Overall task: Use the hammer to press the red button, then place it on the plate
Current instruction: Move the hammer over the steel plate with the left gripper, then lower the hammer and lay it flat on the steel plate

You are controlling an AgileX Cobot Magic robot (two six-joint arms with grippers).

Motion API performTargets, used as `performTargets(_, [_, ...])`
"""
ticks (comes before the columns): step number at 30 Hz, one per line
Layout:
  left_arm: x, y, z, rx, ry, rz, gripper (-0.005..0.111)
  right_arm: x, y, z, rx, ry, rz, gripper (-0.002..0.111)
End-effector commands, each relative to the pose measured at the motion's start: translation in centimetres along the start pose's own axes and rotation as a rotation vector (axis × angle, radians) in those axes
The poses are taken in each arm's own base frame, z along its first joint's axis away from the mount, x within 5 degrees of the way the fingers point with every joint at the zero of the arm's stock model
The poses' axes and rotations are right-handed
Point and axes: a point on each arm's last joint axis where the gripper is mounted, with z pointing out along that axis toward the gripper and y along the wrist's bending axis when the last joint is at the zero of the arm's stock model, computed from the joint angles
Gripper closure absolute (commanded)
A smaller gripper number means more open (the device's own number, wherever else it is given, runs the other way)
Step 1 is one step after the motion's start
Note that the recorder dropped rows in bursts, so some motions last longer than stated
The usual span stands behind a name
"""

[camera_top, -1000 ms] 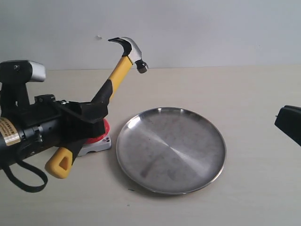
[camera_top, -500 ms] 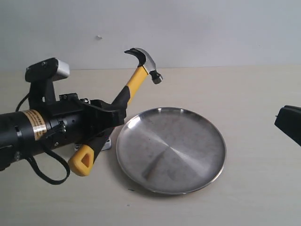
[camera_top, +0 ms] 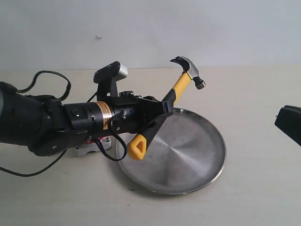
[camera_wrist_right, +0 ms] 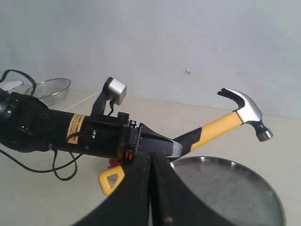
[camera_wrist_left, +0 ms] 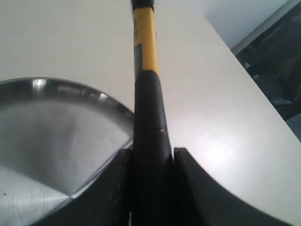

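Beige table [camera_top: 263,197], grey wall [camera_top: 188,28]; hammer [camera_top: 181,84] held.

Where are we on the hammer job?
Done: hammer picked up; it is clear of the button, so the press is likely done, though unconfirmed. In hand: left gripper holds the hammer tilted over the plate edge. Left: lower it onto the plate and release.

Exterior looks across from afar, wrist views close; all share the plate [camera_top: 188,155].
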Motion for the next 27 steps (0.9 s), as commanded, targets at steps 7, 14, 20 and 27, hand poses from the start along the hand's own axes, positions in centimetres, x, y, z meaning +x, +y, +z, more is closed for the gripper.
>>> performTargets(7, [0.0,1.9,2.0,0.092,-0.027,-0.109,0.107,0.2,0.1,0.0,-0.008,0.006,-0.006,0.108])
performTargets(14, [0.0,1.4,2.1,0.174,-0.042,-0.120,0.107,0.2,0.1,0.0,-0.008,0.006,-0.004,0.108])
performTargets(20, [0.1,1.7,1.9,0.159,-0.063,-0.203,0.107,0.2,0.1,0.0,-0.008,0.006,-0.004,0.108])
performTargets(27, [1.1,2.5,0.5,0.181,-0.179,-0.195,0.107,0.2,0.1,0.0,-0.008,0.006,-0.006,0.108])
